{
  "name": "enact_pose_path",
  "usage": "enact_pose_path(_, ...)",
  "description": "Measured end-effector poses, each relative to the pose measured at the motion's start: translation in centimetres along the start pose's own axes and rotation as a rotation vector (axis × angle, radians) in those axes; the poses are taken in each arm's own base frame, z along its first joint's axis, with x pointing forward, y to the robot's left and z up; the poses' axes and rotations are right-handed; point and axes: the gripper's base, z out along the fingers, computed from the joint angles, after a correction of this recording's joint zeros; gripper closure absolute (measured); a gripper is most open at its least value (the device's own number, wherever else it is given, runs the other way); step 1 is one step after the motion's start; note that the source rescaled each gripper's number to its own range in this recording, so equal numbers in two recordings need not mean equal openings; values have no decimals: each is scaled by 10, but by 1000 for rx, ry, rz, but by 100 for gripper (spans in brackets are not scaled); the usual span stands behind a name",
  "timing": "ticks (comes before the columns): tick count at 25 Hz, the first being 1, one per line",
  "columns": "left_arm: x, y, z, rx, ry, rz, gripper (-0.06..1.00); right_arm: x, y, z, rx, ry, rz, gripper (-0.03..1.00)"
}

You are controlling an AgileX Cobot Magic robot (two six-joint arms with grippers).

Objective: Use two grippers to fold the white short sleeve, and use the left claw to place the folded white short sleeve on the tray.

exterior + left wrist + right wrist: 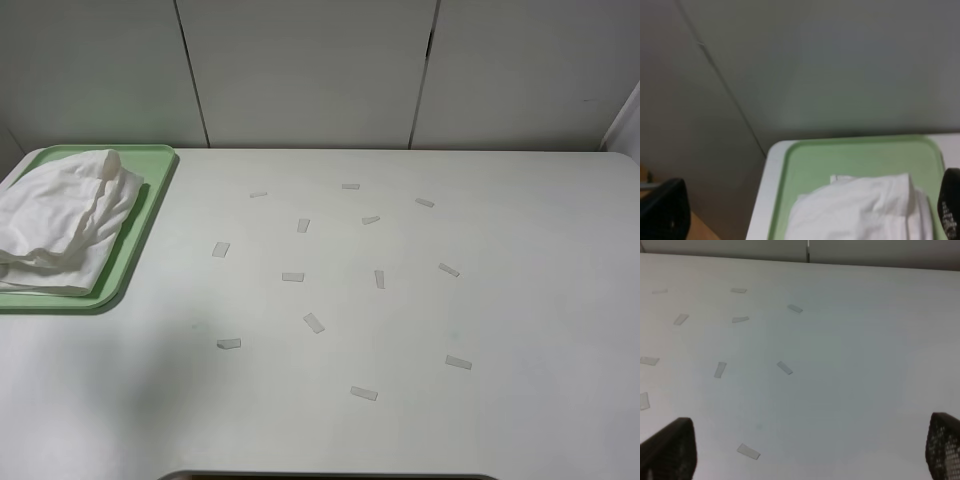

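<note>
The white short sleeve (62, 220) lies folded and bunched on the pale green tray (150, 160) at the table's far left. Neither arm shows in the exterior high view. In the left wrist view the shirt (860, 207) rests on the tray (860, 157), and my left gripper (805, 215) is open and empty, its black fingertips (662, 210) spread wide at the frame's edges, above the shirt. In the right wrist view my right gripper (805, 450) is open and empty over the bare table, its fingertips (945, 445) wide apart.
Several small white tape strips (314, 322) are scattered over the middle of the white table (520, 300). They also show in the right wrist view (784, 367). Grey wall panels (310, 70) stand behind the table. The tray sits near the table's left edge.
</note>
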Motion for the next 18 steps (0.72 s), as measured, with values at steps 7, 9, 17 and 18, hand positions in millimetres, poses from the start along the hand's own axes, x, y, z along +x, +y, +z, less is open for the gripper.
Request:
enact_pose_path(7,-3,4,-94,49,-18,-42,-4,0,0,0,0,0,0,-3)
enact_pose_path(9,1,-1,-113,113,-13,-18,-4,0,0,0,0,0,0,-3)
enact_pose_path(17,31,-16,-165,264,59,0,-4,0,0,0,0,0,0,-3)
enact_pose_path(18,37,-17,-171,265,56,-7,-4,0,0,0,0,0,0,-3)
